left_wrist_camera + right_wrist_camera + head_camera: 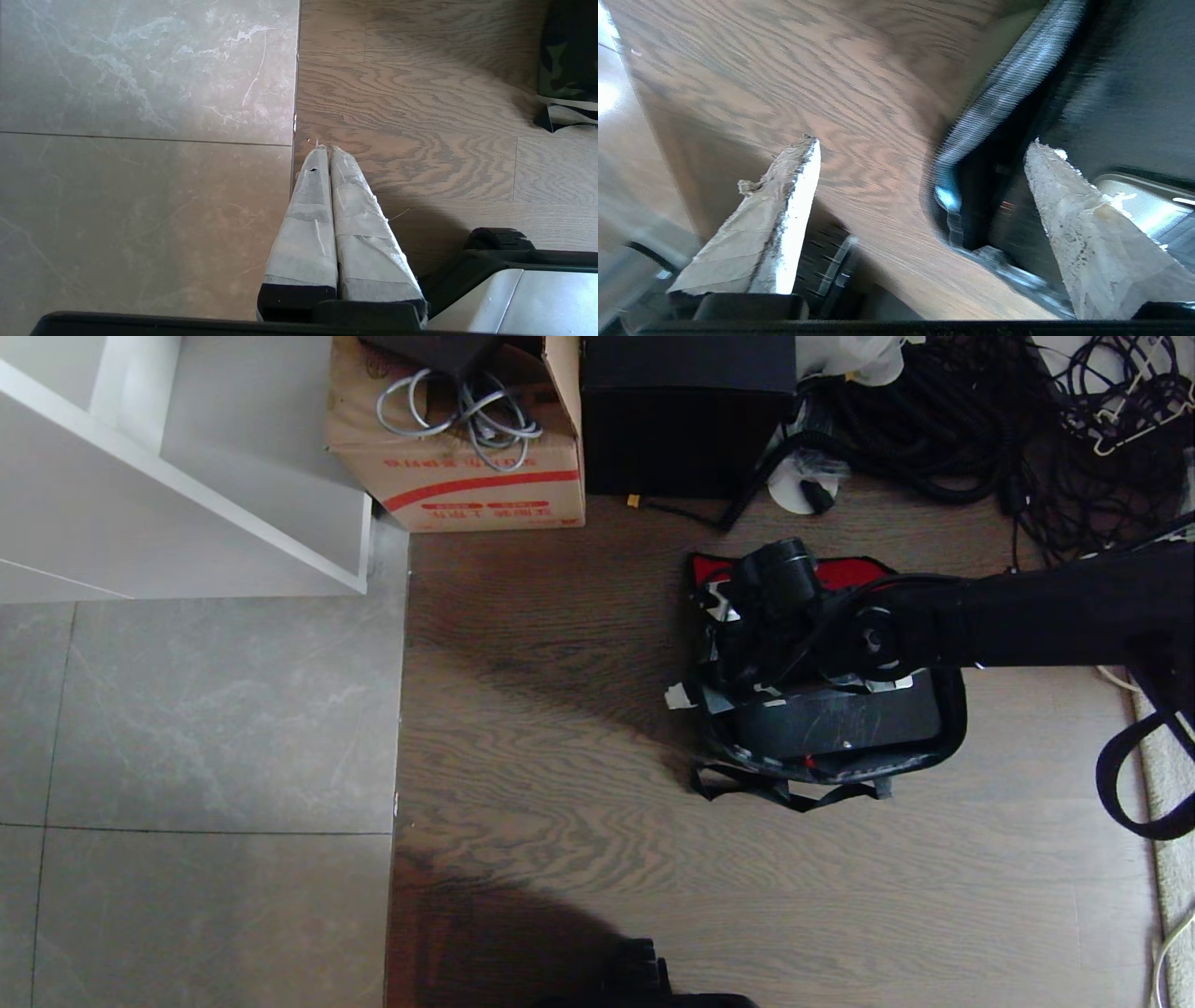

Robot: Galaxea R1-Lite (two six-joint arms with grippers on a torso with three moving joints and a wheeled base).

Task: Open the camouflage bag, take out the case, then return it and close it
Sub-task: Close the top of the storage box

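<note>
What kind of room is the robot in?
Probably a storeroom or workshop corner. A cardboard box holding cables sits on the floor, a heap of black cables lies beside a tall black box, and white shelving stands nearby.

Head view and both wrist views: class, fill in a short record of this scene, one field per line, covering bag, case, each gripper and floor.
bag: camouflage bag on the wood floor, open, red inner panel showing
case: black case lying in the bag
right gripper: right gripper open, at the bag's zipper edge, holding nothing
left gripper: left gripper shut, over the floor, away from the bag
</note>
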